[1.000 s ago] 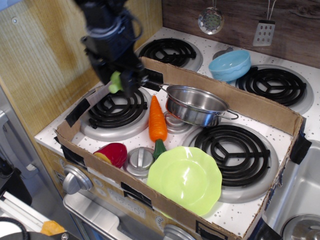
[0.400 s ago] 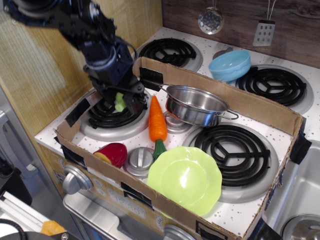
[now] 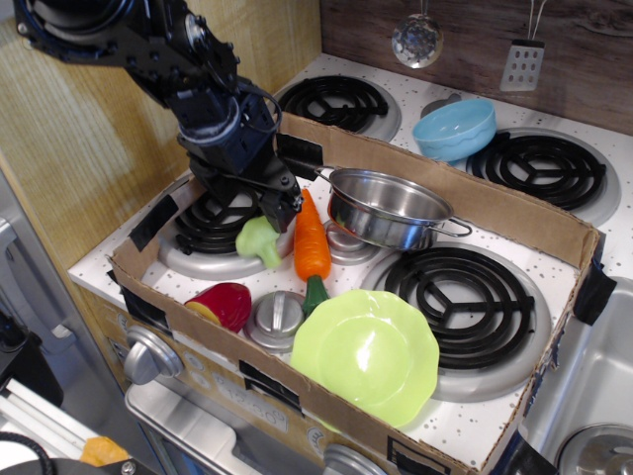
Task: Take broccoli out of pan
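Now broccoli [image 3: 258, 240] lies on burner edge just below gripper [image 3: 280, 208], well outside pan [image 3: 388, 207]. Fingers look parted, holding nothing. Risk: rounded toy rolling against carrot [image 3: 311, 237] if nudged.

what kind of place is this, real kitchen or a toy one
Most likely a toy play-kitchen: a small white stovetop with black coil burners, a toy carrot and pale broccoli, and utensils hanging on the back wall.

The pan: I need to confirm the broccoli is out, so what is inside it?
The pan shows only bare steel inside; its near wall hides some of the floor. The broccoli lies on the front-left burner.
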### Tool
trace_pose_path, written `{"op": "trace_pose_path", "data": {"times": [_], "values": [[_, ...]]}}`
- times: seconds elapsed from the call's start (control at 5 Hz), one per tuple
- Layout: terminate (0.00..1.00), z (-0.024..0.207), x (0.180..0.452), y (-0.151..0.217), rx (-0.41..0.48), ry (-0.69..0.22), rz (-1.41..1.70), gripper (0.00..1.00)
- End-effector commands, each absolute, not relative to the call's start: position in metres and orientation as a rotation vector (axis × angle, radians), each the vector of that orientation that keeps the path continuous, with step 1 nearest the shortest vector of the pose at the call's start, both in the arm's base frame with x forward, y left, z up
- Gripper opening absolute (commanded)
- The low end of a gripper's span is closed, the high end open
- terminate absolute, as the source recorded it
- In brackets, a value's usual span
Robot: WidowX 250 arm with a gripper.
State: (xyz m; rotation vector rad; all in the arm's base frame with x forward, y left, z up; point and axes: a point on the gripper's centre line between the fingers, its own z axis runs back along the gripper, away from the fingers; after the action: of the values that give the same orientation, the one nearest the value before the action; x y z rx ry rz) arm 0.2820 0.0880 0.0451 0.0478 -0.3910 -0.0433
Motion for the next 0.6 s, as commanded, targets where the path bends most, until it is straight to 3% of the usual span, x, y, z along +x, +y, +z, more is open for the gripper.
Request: {"op": "trace_pose_path", "data": {"times": [0.0,0.2,0.4], "values": [[0.0,0.105,0.3,0.084,0.144,-0.381,-0.09,1.0],[0.0,0.133,0.305,0.078,0.184,-0.347,-0.099,1.0],[0.0,0.141,0.307,0.076,0.187,-0.337,-0.112,1.0]]}}
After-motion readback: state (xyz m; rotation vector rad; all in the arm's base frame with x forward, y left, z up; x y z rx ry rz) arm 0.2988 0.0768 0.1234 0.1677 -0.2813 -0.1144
